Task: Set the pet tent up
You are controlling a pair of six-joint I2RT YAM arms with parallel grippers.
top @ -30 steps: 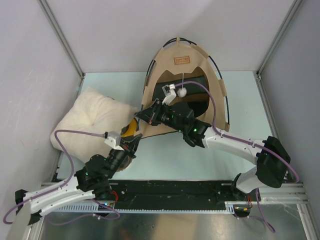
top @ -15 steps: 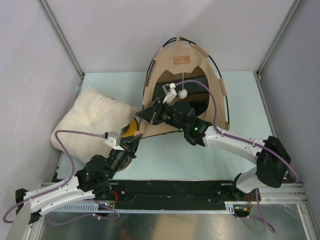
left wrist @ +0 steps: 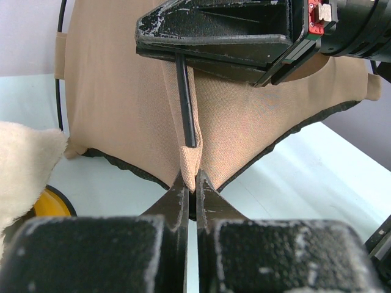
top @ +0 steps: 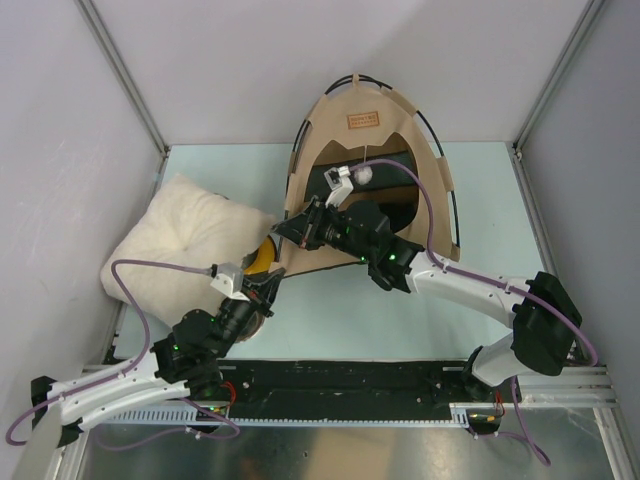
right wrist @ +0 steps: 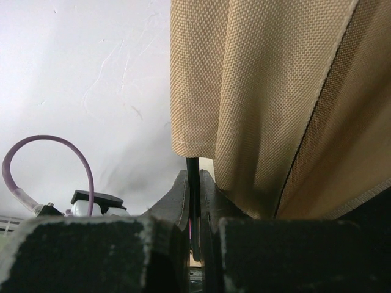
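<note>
The tent (top: 395, 125) stands upright at the back middle of the surface (top: 480, 200), with its arched opening facing the arms. Both arms meet at its front left edge.

The left pincer (left wrist: 190, 178) is pressed together on the bottom corner of the tan fabric, pinching the folded tip just below where a thin black pole (left wrist: 186, 104) runs down into the cloth. The right pincer (right wrist: 193, 180) sits just above it on the same edge. Its fingers are closed tight on the pole, which rises from between them into the hem of the fabric. In the left wrist view the right pincer fills the top of the picture, with the pole coming straight down out of it toward the pinched corner. The two pincers are near each other but not touching.

A brown label (top: 365, 120) sits high on the tent front. A white pom-pom (top: 364, 173) hangs in the opening, just beside the right arm's wrist camera. The inside of the tent is dark, and nothing in it can be made out beyond the arm reaching across its mouth.

A cream pillow (top: 185, 240) lies on the left part of the surface, its near corner close to the tent's left corner. A yellow holder (top: 259, 260) shows between the pillow and the tent, mostly hidden by the left arm. What it holds cannot be told.
</note>
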